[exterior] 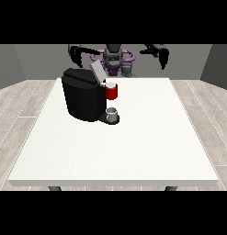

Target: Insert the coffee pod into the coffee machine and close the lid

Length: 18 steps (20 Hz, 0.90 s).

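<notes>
A black coffee machine (82, 98) stands on the left half of the white table (147, 137). Its grey lid (97, 71) is tilted up and open. A red part with a pale top (111, 91) sits at the machine's front, and I cannot tell whether that top is the coffee pod. A grey cup (112, 113) rests on the machine's drip base below it. Both hands are raised by the robot's shoulders, far behind the machine: the hand at the view's left (77, 56) and the hand at the view's right (162, 58) hang with fingers pointing down, holding nothing.
The robot's torso (114, 59) sits behind the table's far edge. Grey wood floor surrounds the table. The right half and the front of the table lie bare.
</notes>
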Motion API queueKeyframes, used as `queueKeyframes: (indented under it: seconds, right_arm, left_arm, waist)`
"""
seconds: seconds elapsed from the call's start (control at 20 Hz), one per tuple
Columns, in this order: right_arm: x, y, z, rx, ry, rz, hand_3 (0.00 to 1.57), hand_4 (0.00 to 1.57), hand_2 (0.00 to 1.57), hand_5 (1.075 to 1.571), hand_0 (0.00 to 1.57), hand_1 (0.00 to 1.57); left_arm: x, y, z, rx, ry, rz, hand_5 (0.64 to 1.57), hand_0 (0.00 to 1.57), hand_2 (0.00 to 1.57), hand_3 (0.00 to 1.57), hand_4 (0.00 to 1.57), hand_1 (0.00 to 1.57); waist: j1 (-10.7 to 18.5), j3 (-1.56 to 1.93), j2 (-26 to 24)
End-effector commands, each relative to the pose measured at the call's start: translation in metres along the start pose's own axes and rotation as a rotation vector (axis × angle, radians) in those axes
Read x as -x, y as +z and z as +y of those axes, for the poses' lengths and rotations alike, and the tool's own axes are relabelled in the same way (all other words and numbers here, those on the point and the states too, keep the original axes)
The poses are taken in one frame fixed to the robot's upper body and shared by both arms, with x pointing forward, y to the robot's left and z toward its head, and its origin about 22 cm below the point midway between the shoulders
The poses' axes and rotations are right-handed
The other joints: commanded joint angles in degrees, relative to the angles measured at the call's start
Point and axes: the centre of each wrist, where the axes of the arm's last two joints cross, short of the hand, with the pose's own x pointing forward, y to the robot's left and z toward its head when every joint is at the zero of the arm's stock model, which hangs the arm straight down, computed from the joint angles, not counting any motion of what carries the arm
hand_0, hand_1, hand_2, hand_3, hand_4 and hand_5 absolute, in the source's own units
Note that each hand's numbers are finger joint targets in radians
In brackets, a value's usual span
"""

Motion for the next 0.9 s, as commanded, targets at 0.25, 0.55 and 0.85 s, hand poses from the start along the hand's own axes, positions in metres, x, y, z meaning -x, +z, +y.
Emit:
queueKeyframes:
  seconds: [0.25, 0.55, 0.85]
  right_arm:
    - [-0.011, -0.023, 0.014, -0.058, -0.005, -0.002, 0.0, 0.0, 0.0, 1.571, 0.0, 0.0]
    - [-0.028, -0.046, 0.035, -0.091, 0.056, -0.014, 0.0, 0.0, 0.0, 1.571, 0.0, 0.0]
    - [-0.021, -0.055, 0.022, -0.06, 0.051, -0.045, 0.0, 0.0, 0.0, 1.571, 0.0, 0.0]
  left_arm:
    - [-0.003, 0.036, 0.024, -0.052, -0.031, 0.003, 1.571, 0.0, 0.0, 0.0, 0.0, 0.0]
    - [-0.021, 0.029, 0.012, -0.037, -0.024, -0.007, 1.571, 0.0, 0.0, 0.0, 0.0, 0.0]
    - [-0.032, 0.031, -0.009, -0.066, -0.027, -0.08, 1.571, 0.0, 0.0, 0.0, 0.0, 0.0]
  waist:
    - [-3.2, -0.02, 3.3]
    - [-1.8, -0.02, 4.7]
    - [-1.0, -0.01, 7.2]
